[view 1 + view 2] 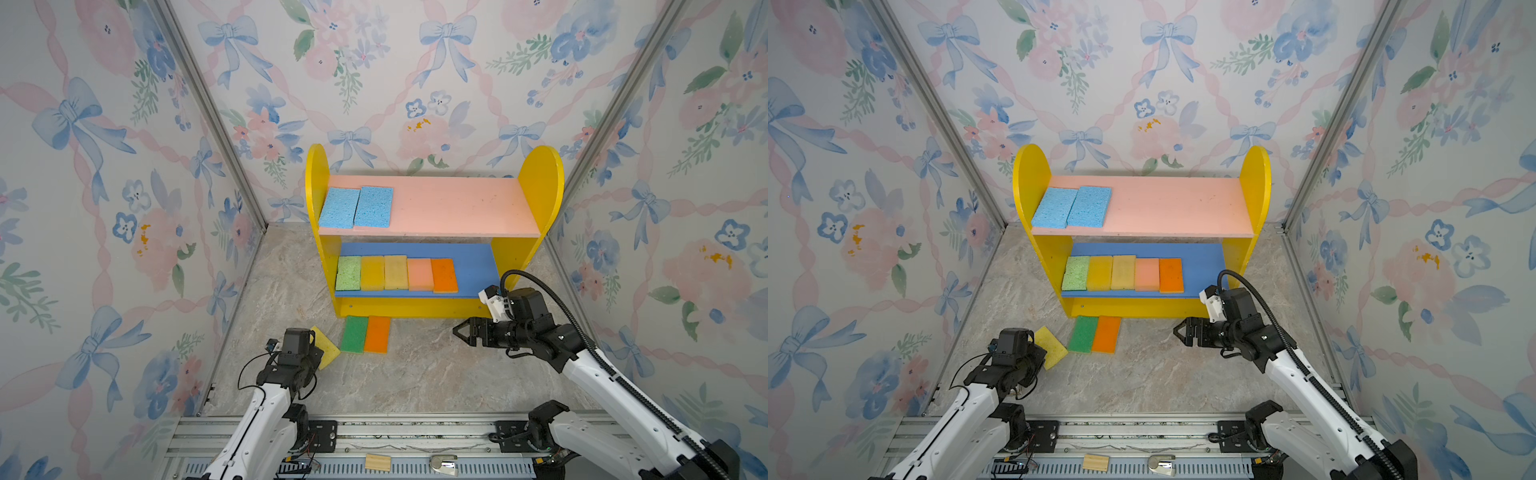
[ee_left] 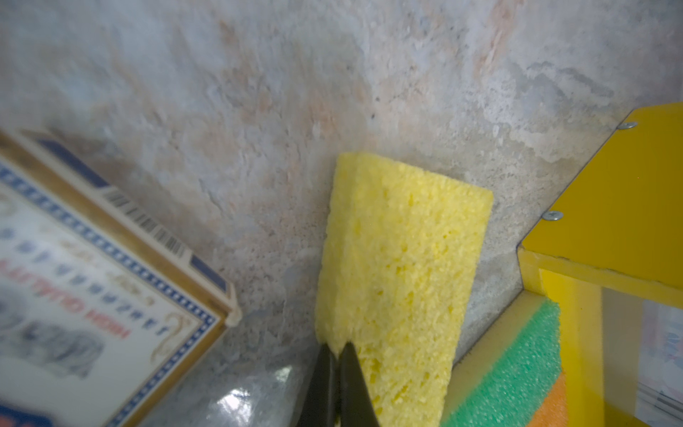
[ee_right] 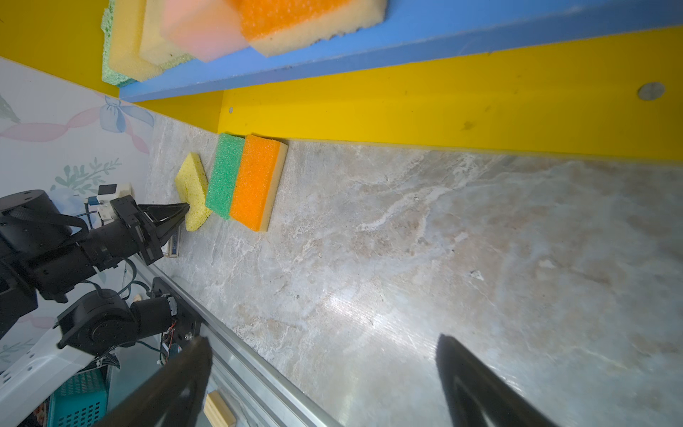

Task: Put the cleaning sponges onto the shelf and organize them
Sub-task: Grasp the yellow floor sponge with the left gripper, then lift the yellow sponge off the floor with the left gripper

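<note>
The yellow sponge [image 2: 399, 266], just left of the green sponge [image 1: 354, 334] near the shelf [image 1: 540, 183], is only touched at an edge by the left gripper [image 2: 337, 351], which is shut and empty, while the right gripper [image 1: 457, 332] is spread wide.

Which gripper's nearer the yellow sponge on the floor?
Left. The left gripper is shut, empty, against an edge of the yellow sponge; the right gripper hangs open, apart from it, near the right end of the shelf.
</note>
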Action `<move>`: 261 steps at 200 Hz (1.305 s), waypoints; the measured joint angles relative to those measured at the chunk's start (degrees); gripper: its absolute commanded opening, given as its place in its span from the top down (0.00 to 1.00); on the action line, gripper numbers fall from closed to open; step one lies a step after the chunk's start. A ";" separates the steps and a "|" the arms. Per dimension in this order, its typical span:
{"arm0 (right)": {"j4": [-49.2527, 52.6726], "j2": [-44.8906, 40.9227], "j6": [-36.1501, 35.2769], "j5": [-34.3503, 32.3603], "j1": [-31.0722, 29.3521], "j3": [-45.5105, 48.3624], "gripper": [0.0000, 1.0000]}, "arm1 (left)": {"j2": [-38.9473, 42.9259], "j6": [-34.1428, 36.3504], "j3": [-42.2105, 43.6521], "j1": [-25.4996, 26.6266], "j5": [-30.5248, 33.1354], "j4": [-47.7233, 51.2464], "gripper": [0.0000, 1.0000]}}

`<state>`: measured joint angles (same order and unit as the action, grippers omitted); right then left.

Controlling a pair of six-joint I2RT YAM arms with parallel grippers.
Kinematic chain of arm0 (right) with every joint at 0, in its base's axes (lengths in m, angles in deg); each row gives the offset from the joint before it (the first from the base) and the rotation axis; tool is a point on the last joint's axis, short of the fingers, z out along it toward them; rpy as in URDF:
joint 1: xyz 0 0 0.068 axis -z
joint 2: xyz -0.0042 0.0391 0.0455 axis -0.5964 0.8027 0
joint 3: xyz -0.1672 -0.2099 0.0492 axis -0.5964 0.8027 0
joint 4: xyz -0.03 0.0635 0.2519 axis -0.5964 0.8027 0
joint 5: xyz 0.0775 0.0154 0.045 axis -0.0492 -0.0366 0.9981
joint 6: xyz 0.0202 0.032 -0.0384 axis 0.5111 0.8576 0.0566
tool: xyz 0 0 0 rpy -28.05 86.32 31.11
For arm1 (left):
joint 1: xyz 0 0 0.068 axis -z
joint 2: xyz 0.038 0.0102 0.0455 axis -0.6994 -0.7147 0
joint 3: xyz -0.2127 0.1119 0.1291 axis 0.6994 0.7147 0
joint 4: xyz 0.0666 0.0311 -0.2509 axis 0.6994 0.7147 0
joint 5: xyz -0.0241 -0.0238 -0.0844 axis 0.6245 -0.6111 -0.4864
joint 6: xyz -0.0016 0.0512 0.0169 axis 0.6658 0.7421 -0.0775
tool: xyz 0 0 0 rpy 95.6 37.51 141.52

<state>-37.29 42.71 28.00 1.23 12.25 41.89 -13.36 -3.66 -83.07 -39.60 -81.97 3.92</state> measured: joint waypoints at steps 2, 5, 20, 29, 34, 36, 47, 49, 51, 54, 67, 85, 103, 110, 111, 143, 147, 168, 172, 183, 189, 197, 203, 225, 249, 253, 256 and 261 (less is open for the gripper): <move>0.00 0.00 0.00 0.00 0.00 0.02 0.03 | 0.00 0.00 0.00 0.00 0.00 0.00 1.00; 0.00 0.00 0.00 -0.02 0.00 0.02 0.03 | 0.00 0.00 0.00 0.00 0.00 0.00 1.00; 0.02 -0.11 0.02 0.00 0.00 0.11 0.03 | 0.11 0.02 0.00 0.00 -0.04 0.00 1.00; -0.02 -0.26 0.02 0.00 0.00 0.17 0.03 | 0.22 0.02 0.00 0.00 -0.15 0.00 1.00; -0.02 -0.33 0.02 0.00 0.00 0.20 0.03 | 0.33 0.02 0.00 0.00 -0.37 0.02 1.00; 0.00 -0.33 0.02 0.00 0.00 0.20 0.03 | 0.37 0.02 0.00 0.00 -0.46 0.04 1.00; -0.02 -0.37 0.02 0.00 0.00 0.22 0.03 | 0.87 0.02 0.00 0.00 -1.01 0.22 1.00; -0.02 -0.37 0.02 0.00 0.00 0.22 0.03 | 0.94 0.07 0.00 0.00 -1.11 0.24 1.00; -0.02 -0.37 0.02 0.00 0.00 0.22 0.03 | 1.03 0.04 0.00 0.00 -1.20 0.26 1.00; 0.00 -0.37 0.02 0.00 0.00 0.22 0.03 | 1.22 0.07 0.00 0.00 -1.40 0.24 1.00; 0.00 -0.39 0.02 0.00 0.00 0.22 0.03 | 1.99 0.28 0.00 0.00 -2.14 0.26 1.00; 0.00 -0.63 0.04 -0.02 0.00 0.22 0.03 | 3.15 0.92 -0.07 0.00 -3.26 0.37 1.00; 0.00 -0.85 0.04 -0.02 0.00 0.22 0.03 | 4.33 1.38 -0.44 0.00 -4.35 0.79 1.00; 0.00 -0.90 0.15 -0.02 0.00 0.22 0.03 | 4.76 1.53 -0.63 0.00 -4.74 0.92 1.00; 0.00 -0.90 0.20 -0.02 0.00 0.22 0.03 | 4.79 1.53 -0.68 0.00 -4.79 0.94 1.00; 0.04 -1.14 0.22 -0.15 0.00 0.22 0.03 | 5.14 3.98 -3.39 0.00 -6.80 1.97 1.00; 0.02 -1.18 0.24 -0.17 0.00 0.22 0.03 | 4.98 4.48 -3.91 0.00 -7.02 2.05 1.00; 0.04 -1.25 0.24 -0.20 0.00 0.22 0.03 | 4.59 6.69 -6.25 0.00 -8.22 2.34 1.00; 0.04 -1.25 0.24 -0.20 0.00 0.22 0.03 | 4.59 7.13 -6.64 0.00 -8.41 2.38 1.00; 0.09 -1.25 0.24 -0.20 0.00 0.22 0.03 | 4.70 8.26 -7.52 0.00 -9.01 2.64 1.00; 0.09 -1.29 0.26 -0.20 0.00 0.22 0.03 | 4.79 8.85 -7.87 0.00 -9.25 2.84 1.00; 0.13 -1.38 0.28 -0.22 0.00 0.22 0.03 | 5.07 9.51 -8.09 0.00 -9.62 3.06 1.00; 0.17 -1.49 0.42 -0.22 0.00 0.22 0.03 | 5.40 10.08 -8.24 0.00 -9.90 3.37 1.00; 0.22 -1.79 0.44 -0.24 0.00 0.28 0.03 | 6.64 11.21 -8.50 0.02 -10.97 4.61 1.00; 0.28 -2.14 0.48 -0.42 0.00 0.87 0.03 | 7.34 12.17 -9.68 0.37 -12.04 5.84 1.00; 0.39 -2.21 0.48 -0.44 0.00 0.96 0.03 | 7.34 12.35 -9.99 0.48 -12.20 5.90 1.00; 0.46 -2.23 0.48 -0.44 0.00 1.01 0.03 | 7.32 12.57 -10.34 0.57 -12.48 5.99 1.00; 0.46 -2.25 0.48 -0.48 0.00 1.07 0.03 | 7.32 12.96 -10.86 0.79 -12.74 6.14 1.00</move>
<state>-36.84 40.46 28.48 0.75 12.25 42.96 -6.04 9.30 -93.93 -38.82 -94.72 10.07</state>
